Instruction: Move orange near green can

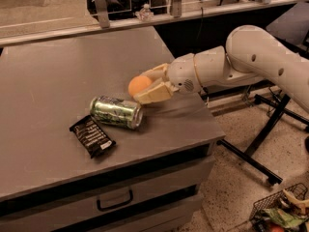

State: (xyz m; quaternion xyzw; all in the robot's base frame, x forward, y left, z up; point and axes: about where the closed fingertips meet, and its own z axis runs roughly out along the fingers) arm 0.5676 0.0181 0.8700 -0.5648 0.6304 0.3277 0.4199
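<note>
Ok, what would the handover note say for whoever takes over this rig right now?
Gripper: opening to let go of the orange, over the table.
Can: lying on its side, the orange just past its silver-rimmed end.
Wrapper: beside the can, on the far side from the orange.
Done: orange is close to the can.
Left: probably finish opening, back the arm off. Whether the orange touches the table is unclear.
</note>
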